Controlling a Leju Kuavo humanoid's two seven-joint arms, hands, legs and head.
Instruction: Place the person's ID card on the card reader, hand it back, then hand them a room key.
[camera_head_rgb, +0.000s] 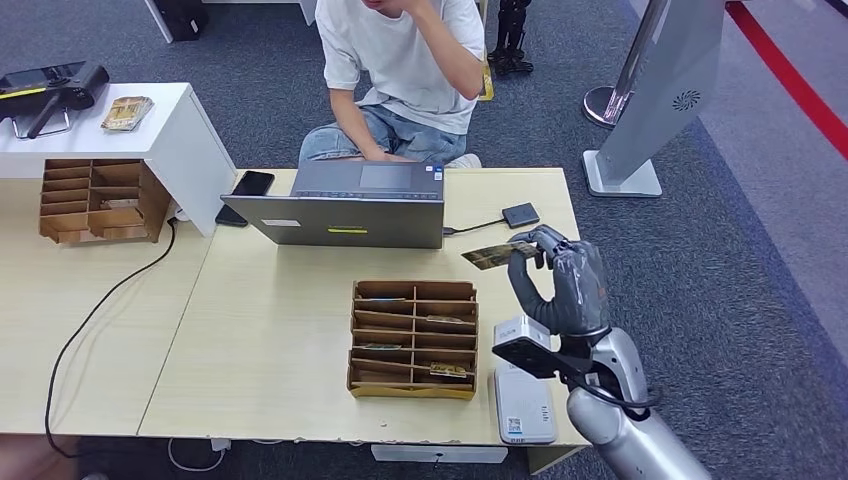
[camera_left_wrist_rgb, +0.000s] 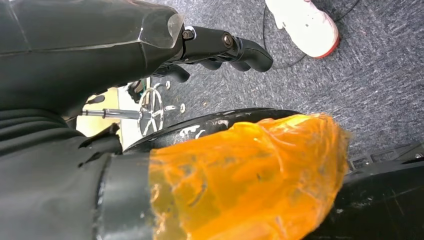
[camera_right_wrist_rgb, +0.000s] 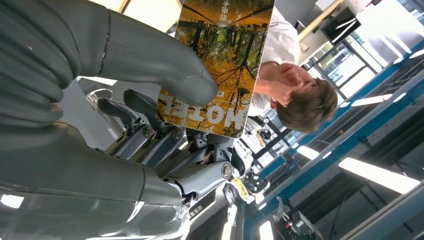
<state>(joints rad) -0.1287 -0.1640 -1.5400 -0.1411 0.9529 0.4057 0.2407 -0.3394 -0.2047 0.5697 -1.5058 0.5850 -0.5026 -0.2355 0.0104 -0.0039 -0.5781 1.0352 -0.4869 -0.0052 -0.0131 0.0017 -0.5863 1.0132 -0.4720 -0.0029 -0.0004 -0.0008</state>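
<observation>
We see a big light wooden table (camera_head_rgb: 270, 330). A person (camera_head_rgb: 405, 70) in a white shirt sits behind the table, on the far side from us. A grey laptop (camera_head_rgb: 345, 205) lies on the table right in front of the person, with its back turned to us. A black phone (camera_head_rgb: 252, 183) lies just beside the laptop, on its left. A thin wire runs from the laptop to a small dark card reader (camera_head_rgb: 520, 214) on its right.

Nearer to us than the laptop, a brown card box (camera_head_rgb: 414, 338) with many slots sits on the table, and some slots have cards in them. A white device (camera_head_rgb: 523, 400) lies just beside the card box, on its right, at the near edge of the table.

Our right robot hand (camera_head_rgb: 560, 280) is up above the table, right of the card box and nearer to us than the card reader. It pinches a room key card (camera_head_rgb: 498, 256) between the thumb and the fingers. The card is up in the air and does not touch the table. In the right wrist view we see the thumb (camera_right_wrist_rgb: 165, 70) press on the room key card (camera_right_wrist_rgb: 220, 65), which has a picture of yellow trees and the word HOTEL.

In the left wrist view our left robot hand (camera_left_wrist_rgb: 220, 47) is over the grey floor with its dark fingers (camera_left_wrist_rgb: 250, 52) open, and we see nothing in it
</observation>
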